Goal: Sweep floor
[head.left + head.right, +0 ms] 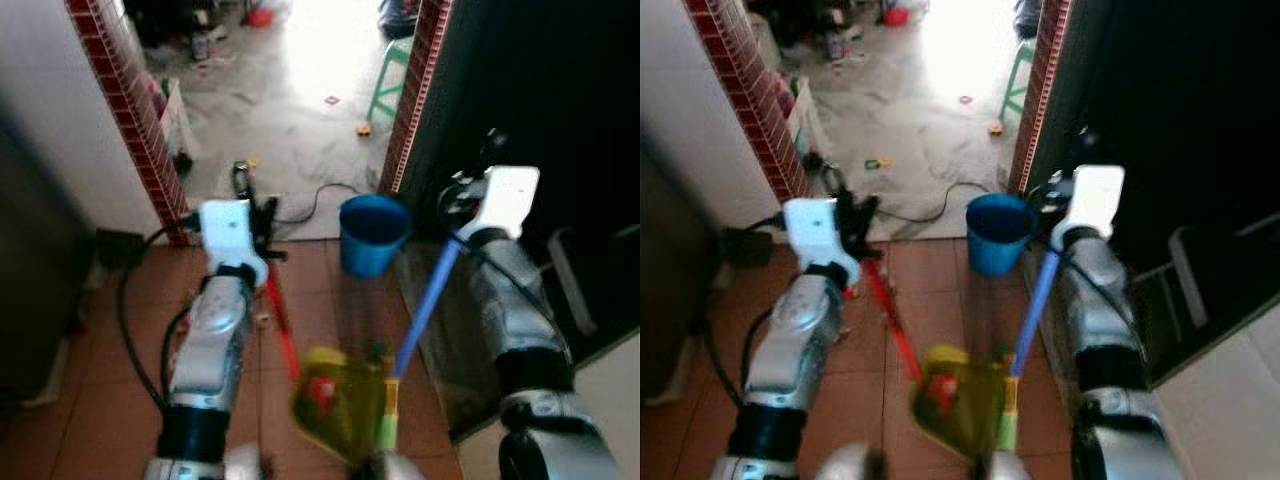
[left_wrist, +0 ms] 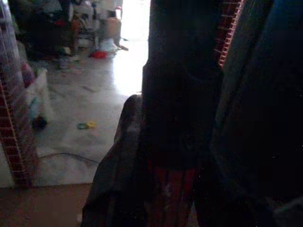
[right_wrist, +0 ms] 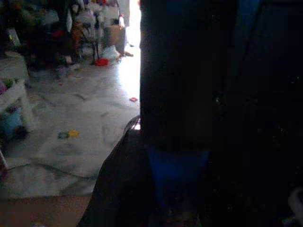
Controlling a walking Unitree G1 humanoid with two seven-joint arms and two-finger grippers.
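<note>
blue bucket (image 1: 374, 235) by doorway, yellow dustpan (image 1: 343, 400) holding red bit

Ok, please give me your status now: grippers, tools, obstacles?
Left gripper shut on red handle. Right gripper shut on blue handle. Yellow dustpan low between arms. Blue plastic bucket and black cable ahead.

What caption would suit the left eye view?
Robot holds a red-handled tool in its left gripper and a blue handle in its right gripper, facing a blue bucket.
</note>
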